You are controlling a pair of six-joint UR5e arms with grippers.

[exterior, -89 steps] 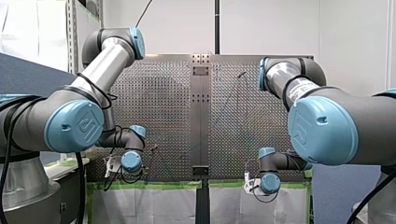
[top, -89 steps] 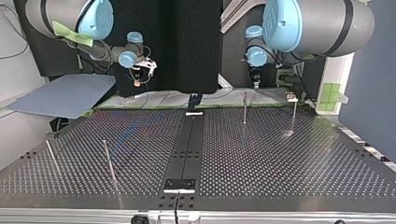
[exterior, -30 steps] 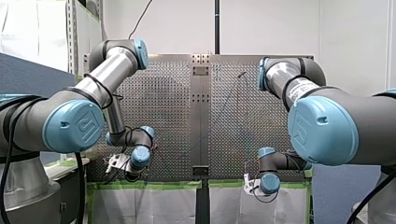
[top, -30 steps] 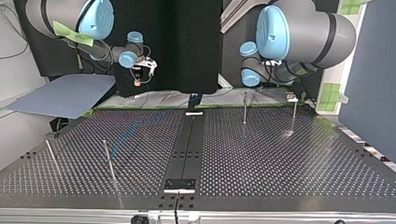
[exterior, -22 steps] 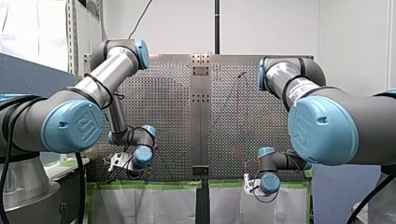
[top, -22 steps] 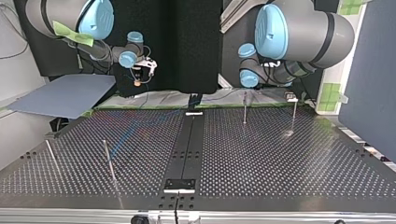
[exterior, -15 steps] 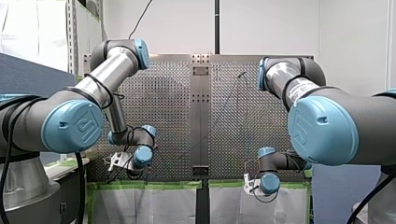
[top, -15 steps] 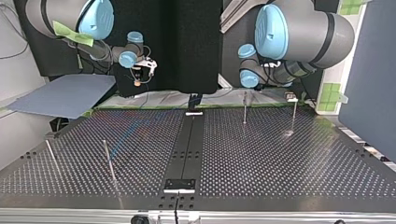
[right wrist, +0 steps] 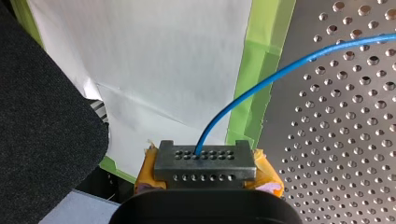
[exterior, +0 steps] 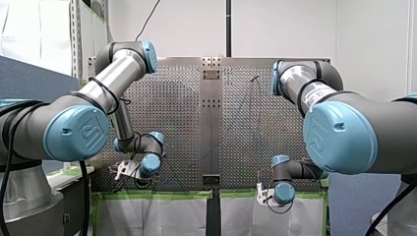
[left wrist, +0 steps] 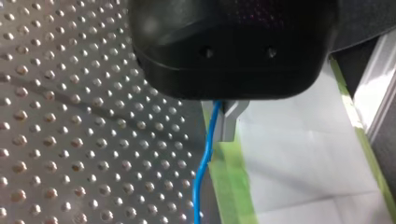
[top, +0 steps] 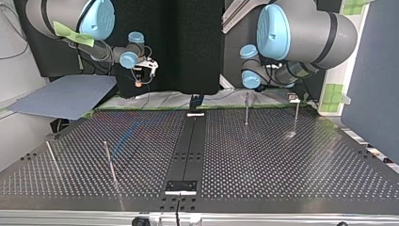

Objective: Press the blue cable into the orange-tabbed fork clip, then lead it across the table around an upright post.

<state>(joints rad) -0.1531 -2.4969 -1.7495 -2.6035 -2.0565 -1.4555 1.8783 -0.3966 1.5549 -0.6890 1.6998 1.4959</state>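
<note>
Cable held at two places. Left wrist view: my left pincer [left wrist: 219,125], black body with grey metal fingers [left wrist: 229,122], is closed on the blue cable [left wrist: 201,173]. The cable drops out from between the fingers and runs on along the edge of the perforated counter [left wrist: 70,116], just beside a strip of green tape [left wrist: 229,189]. White paper [left wrist: 303,154] lies on the tape's other side.

Right wrist view: my right pincer [right wrist: 205,163] is likewise clamped on the cable. Yellow-orange pads [right wrist: 267,171] sit either side of a drilled metal block [right wrist: 205,173]. The cable leaves the middle of the block, rises ahead of the pincer and arcs over the tape onto the counter.

Top view: both wrists hang at the counter's far edge, well apart, with my right arm at the view's left and my left arm at the view's right. Between them the cable shows only as a faint blue line over the counter's left half, so its full course cannot be traced. Two far posts [top: 246,107] stand upright at the view's right. Two near posts [top: 109,162] stand at the view's left. The faint line heads toward the near posts, but contact cannot be told. A dark centre rail [top: 188,146] splits the counter. A blue sheet [top: 66,96] lies off the far left corner.

Front view: both wrists sit low at the counter's near edge, with the light-coloured grippers visible there.
</note>
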